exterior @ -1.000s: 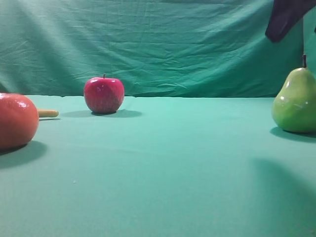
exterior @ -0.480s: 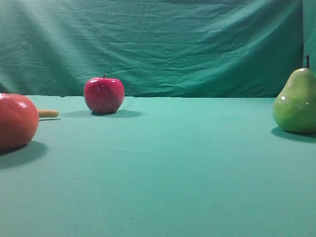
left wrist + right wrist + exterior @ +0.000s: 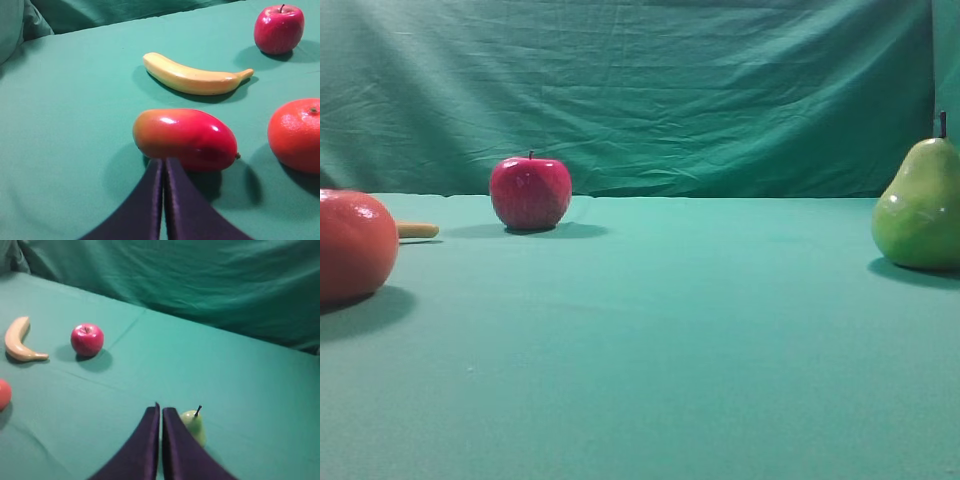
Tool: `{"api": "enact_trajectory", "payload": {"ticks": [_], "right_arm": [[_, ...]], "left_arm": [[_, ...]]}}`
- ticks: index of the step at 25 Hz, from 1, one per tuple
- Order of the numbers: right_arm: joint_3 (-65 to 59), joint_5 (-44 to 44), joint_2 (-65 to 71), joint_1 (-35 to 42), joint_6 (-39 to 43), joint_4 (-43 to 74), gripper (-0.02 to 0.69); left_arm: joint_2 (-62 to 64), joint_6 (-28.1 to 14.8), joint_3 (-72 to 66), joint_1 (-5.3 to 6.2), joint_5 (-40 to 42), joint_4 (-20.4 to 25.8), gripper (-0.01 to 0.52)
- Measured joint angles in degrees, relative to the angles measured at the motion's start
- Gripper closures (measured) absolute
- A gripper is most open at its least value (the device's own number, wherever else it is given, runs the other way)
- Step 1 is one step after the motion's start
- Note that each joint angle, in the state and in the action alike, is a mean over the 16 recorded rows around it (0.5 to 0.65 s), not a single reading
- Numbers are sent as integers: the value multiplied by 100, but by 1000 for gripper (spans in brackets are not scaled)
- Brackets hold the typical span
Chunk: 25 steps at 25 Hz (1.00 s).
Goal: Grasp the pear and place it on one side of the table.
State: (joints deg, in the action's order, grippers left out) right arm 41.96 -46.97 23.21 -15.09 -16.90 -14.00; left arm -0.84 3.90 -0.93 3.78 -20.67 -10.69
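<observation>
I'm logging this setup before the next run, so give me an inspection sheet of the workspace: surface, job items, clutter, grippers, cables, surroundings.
Surface: table under smooth teal-green cloth.
Job's things: pear standing upright at the right edge of the high view, nothing gripping it.
Clutter: red apple, banana, mango, orange fruit, all apart from each other.
Grippers: left gripper shut, empty, tip just short of the mango; right gripper shut, empty, raised, the pear showing beside its tip.
Cables: nothing seen.
Surroundings: wrinkled green curtain behind.
</observation>
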Motion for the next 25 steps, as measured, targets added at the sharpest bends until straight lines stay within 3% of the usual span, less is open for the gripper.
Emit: {"api": "enact_trajectory", "payload": {"ticks": [11,25], "right_arm": [[-551,-318,-1273,4,667,348,665],[-3197,1957,-2112,516,1579,1476,665]], "left_arm": [[0,0,0,0,0,0,514],[0,0,0,0,0,0,514]]}}
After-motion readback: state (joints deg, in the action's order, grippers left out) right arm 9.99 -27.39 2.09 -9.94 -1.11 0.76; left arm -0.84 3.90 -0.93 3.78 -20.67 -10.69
